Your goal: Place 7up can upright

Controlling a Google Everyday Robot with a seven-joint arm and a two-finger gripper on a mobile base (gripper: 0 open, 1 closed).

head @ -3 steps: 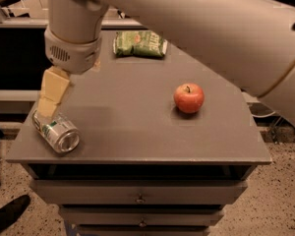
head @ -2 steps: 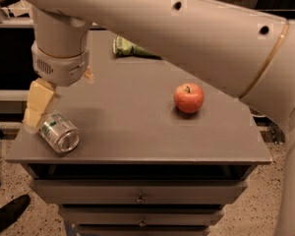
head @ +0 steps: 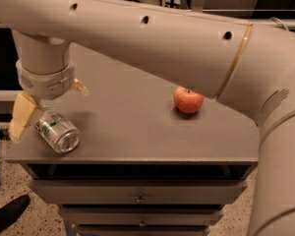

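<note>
Pincer (head: 48, 108) has dropped lower at the worktop's (head: 137, 136) front-left corner, spread, fingers still above the 7up can (head: 58, 132). Can lies on its side; grasp looks imminent.

red apple (head: 188, 100) on grey cabinet (head: 128, 132)
</note>
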